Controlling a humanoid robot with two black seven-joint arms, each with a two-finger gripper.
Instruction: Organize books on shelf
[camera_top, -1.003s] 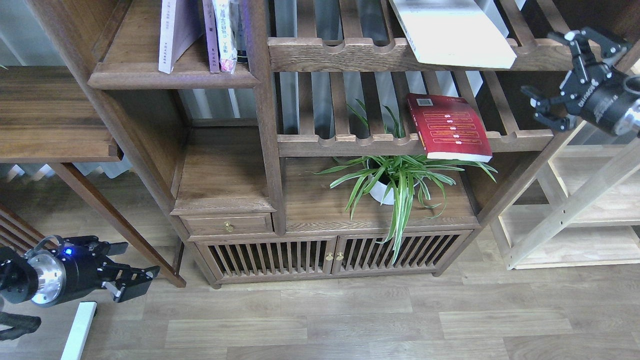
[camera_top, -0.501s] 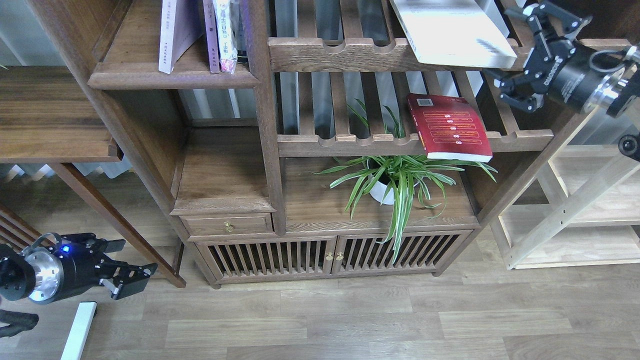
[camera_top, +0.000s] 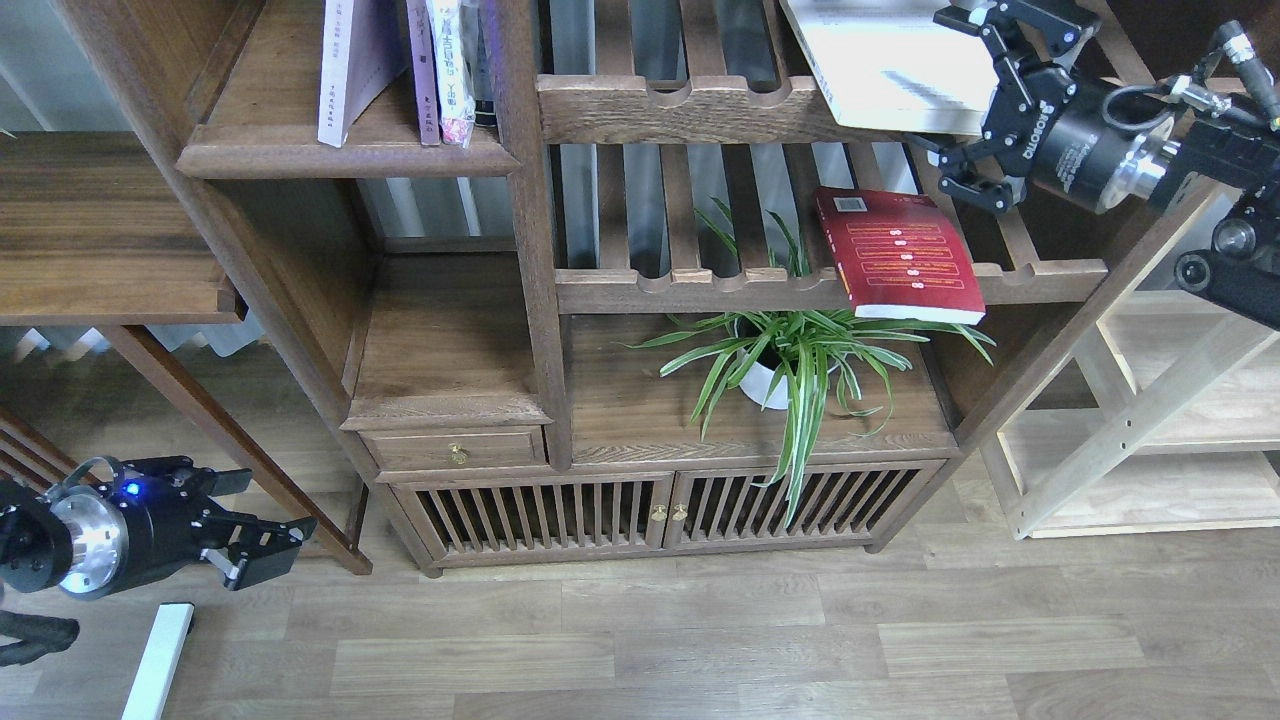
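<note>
Right gripper (camera_top: 965, 95) wide open around white book's (camera_top: 885, 65) right corner; left gripper (camera_top: 262, 545) open, low near floor.

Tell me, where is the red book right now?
The red book lies flat on the lower slatted rack, right of centre, just above the potted plant.

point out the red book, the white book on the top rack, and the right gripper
red book (camera_top: 900, 258), head view: middle of its front cover, on the yellow text bands.
white book (camera_top: 880, 62), head view: middle of its pale cover.
right gripper (camera_top: 962, 92), head view: between its spread fingertips, at the white book's right corner.
</note>
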